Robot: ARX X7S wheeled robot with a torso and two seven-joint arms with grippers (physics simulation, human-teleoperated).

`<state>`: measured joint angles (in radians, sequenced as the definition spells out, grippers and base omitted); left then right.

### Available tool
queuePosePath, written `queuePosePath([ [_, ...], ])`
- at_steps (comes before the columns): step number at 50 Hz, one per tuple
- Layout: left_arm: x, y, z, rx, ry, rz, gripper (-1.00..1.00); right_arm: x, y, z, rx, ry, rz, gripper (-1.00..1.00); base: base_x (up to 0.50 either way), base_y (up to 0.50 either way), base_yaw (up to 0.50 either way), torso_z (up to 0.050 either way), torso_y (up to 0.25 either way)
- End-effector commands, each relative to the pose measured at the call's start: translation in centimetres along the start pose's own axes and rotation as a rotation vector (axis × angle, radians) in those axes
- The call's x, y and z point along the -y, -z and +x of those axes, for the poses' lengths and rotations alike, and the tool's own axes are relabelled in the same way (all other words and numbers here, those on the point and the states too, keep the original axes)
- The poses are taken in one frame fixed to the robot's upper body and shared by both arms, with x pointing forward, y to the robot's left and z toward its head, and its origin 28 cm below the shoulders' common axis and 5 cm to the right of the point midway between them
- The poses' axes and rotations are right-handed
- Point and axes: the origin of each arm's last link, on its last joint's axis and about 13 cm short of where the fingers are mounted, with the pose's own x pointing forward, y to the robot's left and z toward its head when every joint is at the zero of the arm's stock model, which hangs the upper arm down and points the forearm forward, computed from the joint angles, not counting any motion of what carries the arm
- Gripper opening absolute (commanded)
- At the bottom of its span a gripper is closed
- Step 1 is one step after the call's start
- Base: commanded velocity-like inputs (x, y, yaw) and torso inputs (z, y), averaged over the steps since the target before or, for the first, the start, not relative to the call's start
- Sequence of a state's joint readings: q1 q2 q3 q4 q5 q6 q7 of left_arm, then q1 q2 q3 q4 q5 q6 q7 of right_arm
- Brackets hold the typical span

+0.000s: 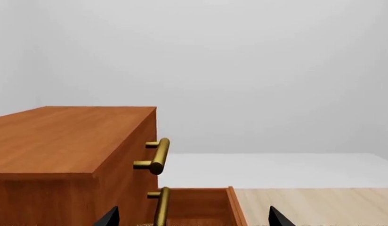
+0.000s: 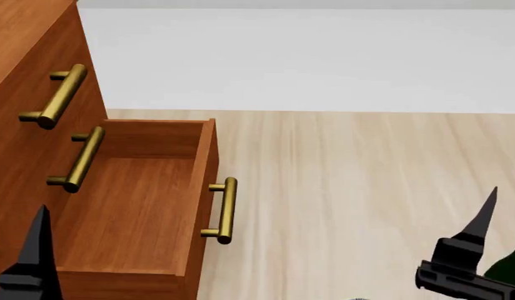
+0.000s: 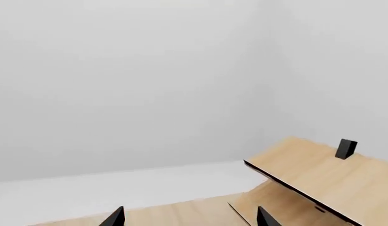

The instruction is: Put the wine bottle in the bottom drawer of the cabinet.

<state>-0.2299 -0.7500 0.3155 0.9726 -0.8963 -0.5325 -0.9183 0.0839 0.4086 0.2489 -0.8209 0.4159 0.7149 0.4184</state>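
The reddish-brown cabinet (image 2: 24, 44) stands at the left, and its bottom drawer (image 2: 132, 200) is pulled out and holds nothing, its brass handle (image 2: 225, 210) facing the floor space. My left gripper (image 1: 194, 221) is open, facing the cabinet front and the drawer (image 1: 200, 207); one finger (image 2: 37, 250) shows just left of the drawer. My right gripper (image 3: 190, 220) is open with nothing between its fingers, and its finger (image 2: 482, 219) rises at the lower right. A dark-green patch (image 2: 512, 269) at the frame edge beside it looks like part of the wine bottle; the rest is out of view.
Two upper drawer fronts with brass handles (image 2: 55, 95) (image 2: 78, 159) are closed. A pale wooden slanted rack (image 3: 319, 179) with a small black block (image 3: 344, 148) stands ahead of the right gripper. Pale wood floor (image 2: 349, 187) runs to a white wall.
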Motion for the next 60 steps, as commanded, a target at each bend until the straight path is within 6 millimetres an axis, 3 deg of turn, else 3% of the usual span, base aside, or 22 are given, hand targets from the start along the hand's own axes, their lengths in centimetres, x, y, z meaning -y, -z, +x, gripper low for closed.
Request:
queuePosePath([
  [1, 0.0, 0.2, 0.0, -0.005, 0.0, 0.002, 1.0, 0.9, 0.9, 0.4, -0.042, 0.051, -0.012, 1.0, 0.0, 0.0, 0.0, 0.0, 0.0],
  [14, -0.1, 0.0, 0.0, -0.004, -0.007, -0.002, 1.0, 1.5, 2.3, 0.4, -0.096, 0.101, -0.031, 1.0, 0.0, 0.0, 0.0, 0.0, 0.0],
  [25, 0.0, -0.1, -0.1, 0.003, -0.001, -0.003, 1.0, 1.9, 3.1, 1.8, -0.13, 0.124, -0.038, 1.0, 0.0, 0.0, 0.0, 0.0, 0.0],
  [43, 0.2, 0.2, 0.2, -0.017, 0.016, -0.01, 1.0, 2.2, 6.0, 2.7, -0.213, 0.141, -0.047, 1.0, 0.0, 0.0, 0.0, 0.0, 0.0],
  [60, 0.3, 0.0, 0.0, -0.02, 0.009, -0.004, 1.0, 1.3, 7.8, 3.4, -0.259, 0.094, -0.089, 1.0, 0.0, 0.0, 0.0, 0.0, 0.0],
])
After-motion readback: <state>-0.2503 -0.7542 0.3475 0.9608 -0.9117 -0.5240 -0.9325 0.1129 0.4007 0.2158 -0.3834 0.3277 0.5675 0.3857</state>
